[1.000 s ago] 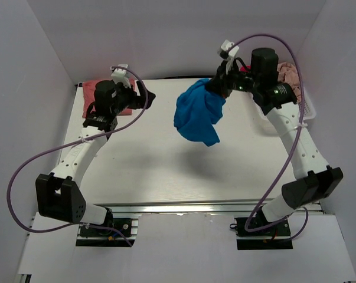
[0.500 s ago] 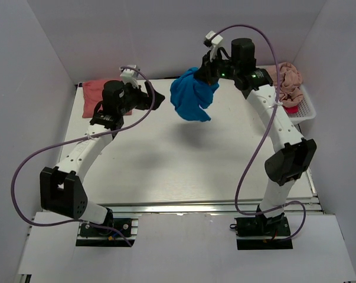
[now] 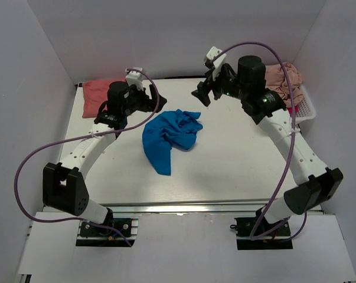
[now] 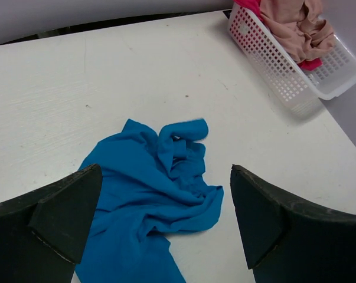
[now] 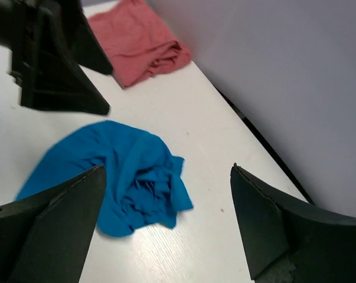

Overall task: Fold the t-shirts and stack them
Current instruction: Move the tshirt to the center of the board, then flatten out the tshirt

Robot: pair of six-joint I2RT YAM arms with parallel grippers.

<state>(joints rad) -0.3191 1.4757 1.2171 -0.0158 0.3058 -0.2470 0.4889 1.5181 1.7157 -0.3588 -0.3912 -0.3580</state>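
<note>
Blue t-shirt [image 3: 166, 137] lies crumpled in a heap near the middle of the white table [image 3: 237, 165], held by neither arm. Left gripper [image 3: 156, 101] hovers by the heap's far left edge, fingers spread wide and empty. Right gripper [image 3: 202, 93] hangs over the table's far side, likewise wide apart and empty. A salmon t-shirt [image 3: 98, 91] sits at the far left corner. At far right, a white basket [image 4: 272, 65] holds a beige-pink t-shirt [image 4: 296, 26] bunched over a magenta t-shirt [image 4: 310, 63].
</note>
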